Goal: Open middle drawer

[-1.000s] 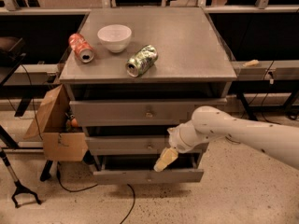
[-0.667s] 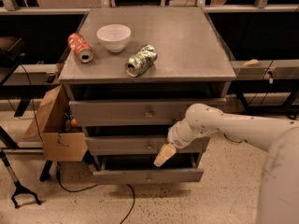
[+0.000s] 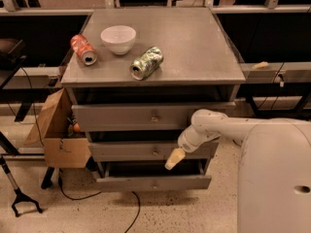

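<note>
The middle drawer is the grey front with a small round knob, between a taller top drawer and a bottom drawer. Its front stands slightly forward of the top one. My gripper hangs at the end of the white arm, which reaches in from the right. Its tan tip sits just below and right of the knob, over the middle drawer's lower edge. It grips nothing that I can see.
On the cabinet top lie a red can, a white bowl and a green can. A cardboard box stands at the left. A cable runs on the floor. The bottom drawer juts forward.
The arm has drawn in closer to the camera, its white body now filling the lower right. The gripper has come down and stays by the middle drawer's knob. The drawers look unmoved.
</note>
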You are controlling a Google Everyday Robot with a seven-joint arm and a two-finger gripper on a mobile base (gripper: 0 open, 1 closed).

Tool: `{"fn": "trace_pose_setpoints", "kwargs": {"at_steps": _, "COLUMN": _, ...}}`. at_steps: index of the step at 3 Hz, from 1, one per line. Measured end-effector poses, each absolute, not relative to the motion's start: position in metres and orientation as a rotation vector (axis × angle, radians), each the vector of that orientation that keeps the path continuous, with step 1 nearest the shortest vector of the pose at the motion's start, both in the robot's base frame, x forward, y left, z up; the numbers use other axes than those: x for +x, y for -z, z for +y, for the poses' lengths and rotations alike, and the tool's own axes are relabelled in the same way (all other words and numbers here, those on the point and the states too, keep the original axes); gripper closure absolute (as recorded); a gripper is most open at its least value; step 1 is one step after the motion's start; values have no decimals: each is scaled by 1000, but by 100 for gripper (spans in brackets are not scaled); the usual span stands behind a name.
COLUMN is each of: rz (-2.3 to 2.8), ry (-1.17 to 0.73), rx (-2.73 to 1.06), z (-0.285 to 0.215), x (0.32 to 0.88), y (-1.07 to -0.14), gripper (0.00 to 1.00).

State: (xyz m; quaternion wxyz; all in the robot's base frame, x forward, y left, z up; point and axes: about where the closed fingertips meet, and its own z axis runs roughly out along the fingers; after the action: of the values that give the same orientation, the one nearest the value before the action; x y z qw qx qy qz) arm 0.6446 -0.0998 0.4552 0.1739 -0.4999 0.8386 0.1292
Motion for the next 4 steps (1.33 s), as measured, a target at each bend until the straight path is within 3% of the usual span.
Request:
{"fn": "trace_pose_setpoints", "kwargs": {"at_steps": 1, "rz": 2340, "ry": -342, "rx": -1393, "z": -111, "x": 652, "y": -445, "gripper": 18}}
{"fn": "trace_pose_setpoints", "kwargs": {"at_steps": 4, "rz": 2293, "ry": -333, "rx": -1416, "z": -115, "x": 656, "y": -452, "gripper": 87}}
